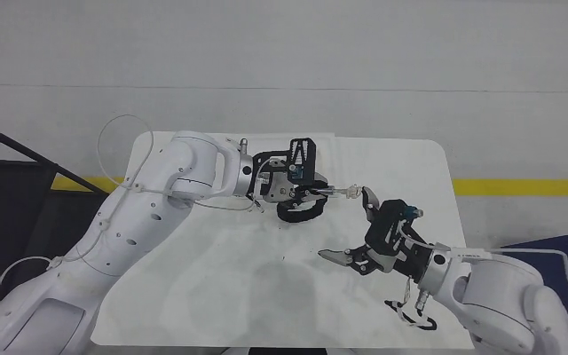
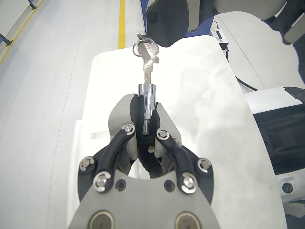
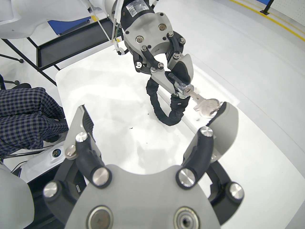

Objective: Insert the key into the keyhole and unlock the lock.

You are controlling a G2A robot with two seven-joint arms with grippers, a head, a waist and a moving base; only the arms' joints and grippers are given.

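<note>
My left gripper (image 1: 304, 188) (image 2: 145, 107) is shut on the chrome cylinder of the lock (image 2: 147, 96) (image 3: 187, 89), held above the white table (image 1: 222, 293). The lock's black cable (image 3: 164, 113) (image 1: 297, 211) hangs below in a loop. The silver key (image 2: 149, 51) (image 3: 207, 104) (image 1: 351, 190) sits with its blade in the keyhole and its head and ring sticking out. My right gripper (image 1: 346, 226) (image 3: 155, 113) is open. One of its fingers (image 2: 166, 17) is right beside the key's head; I cannot tell whether it touches.
A person's checked sleeve (image 3: 23, 117) lies by the table's edge near my left arm. A black metal frame (image 3: 47, 51) stands beside the table behind my left arm. A yellow floor line (image 1: 510, 186) runs past the table.
</note>
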